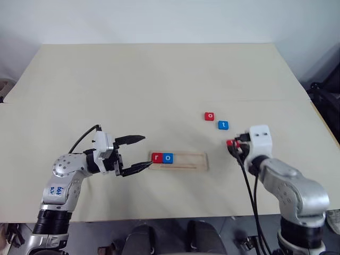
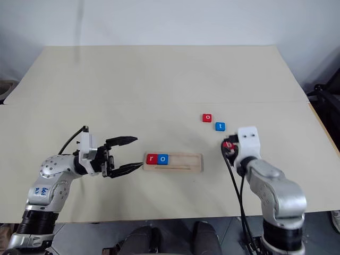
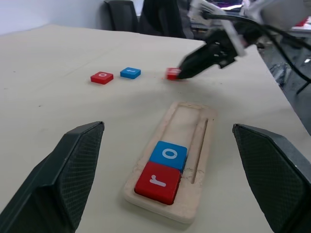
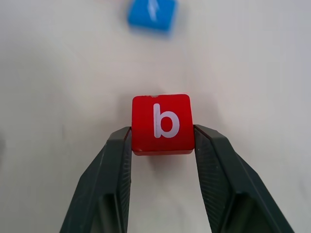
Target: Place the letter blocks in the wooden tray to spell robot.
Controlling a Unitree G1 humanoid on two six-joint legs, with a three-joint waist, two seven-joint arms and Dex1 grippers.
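The pale wooden tray [image 1: 180,160] lies mid-table with a red r block [image 1: 156,157] and a blue o block [image 1: 168,158] at its left end. My left gripper [image 1: 137,153] stands open just left of the tray, nothing between its fingers. To the right, my right gripper [image 4: 161,141] is shut on the red b block [image 4: 162,122], held by its two sides just above the table; the b block [image 1: 230,143] also shows in the head view. Beyond it lie a red o block [image 1: 210,116] and a blue t block [image 1: 223,125].
The beige table [image 1: 159,79] stretches far back. Black cables [image 1: 249,186] run along my right arm. Dark chairs [image 3: 141,17] stand past the table's far edge in the left wrist view.
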